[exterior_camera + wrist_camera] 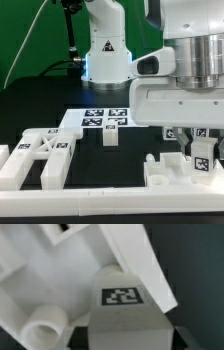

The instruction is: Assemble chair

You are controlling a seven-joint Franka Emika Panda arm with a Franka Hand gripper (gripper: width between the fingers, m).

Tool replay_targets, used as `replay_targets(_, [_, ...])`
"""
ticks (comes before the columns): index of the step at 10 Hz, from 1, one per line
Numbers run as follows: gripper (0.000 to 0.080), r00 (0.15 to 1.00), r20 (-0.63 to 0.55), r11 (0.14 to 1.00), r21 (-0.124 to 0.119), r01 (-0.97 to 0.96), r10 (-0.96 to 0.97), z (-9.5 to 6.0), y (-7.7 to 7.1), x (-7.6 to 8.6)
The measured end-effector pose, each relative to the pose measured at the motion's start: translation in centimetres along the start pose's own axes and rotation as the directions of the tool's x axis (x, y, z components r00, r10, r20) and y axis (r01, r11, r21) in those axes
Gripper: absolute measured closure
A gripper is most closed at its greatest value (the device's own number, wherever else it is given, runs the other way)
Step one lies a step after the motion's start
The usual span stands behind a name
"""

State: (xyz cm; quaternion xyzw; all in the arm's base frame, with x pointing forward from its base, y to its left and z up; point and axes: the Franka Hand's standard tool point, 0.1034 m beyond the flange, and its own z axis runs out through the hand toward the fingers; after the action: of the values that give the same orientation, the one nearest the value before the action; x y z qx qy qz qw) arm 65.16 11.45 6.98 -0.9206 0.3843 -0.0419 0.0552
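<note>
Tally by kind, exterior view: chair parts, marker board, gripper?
chair parts: 4 (X-braced slab, small block, bracket piece, tagged piece in the gripper)
marker board: 1
gripper: 1
total: 6

White cross-braced chair panel (45,155) lies flat; small leg (110,137) seemingly upright.

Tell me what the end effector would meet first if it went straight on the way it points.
Pointing down, the end effector seems closed on a tagged chair part. Straight on, it would probably first meet the white chair piece lying below it, though depth is unclear.
</note>
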Motion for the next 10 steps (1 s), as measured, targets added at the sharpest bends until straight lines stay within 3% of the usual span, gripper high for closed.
replay_targets(2, [0.0512, 0.912, 0.032, 0.913, -0.015, -0.408, 0.408, -0.10, 0.09, -0.29])
replay_targets(4, [0.0512, 0.798, 0.050, 0.799, -0.023, -0.600, 0.601, -0.17, 0.11, -0.25])
replay_targets(10, [0.0512, 0.582, 0.050, 0.584, -0.039, -0.811, 0.812, 0.05, 0.36, -0.11])
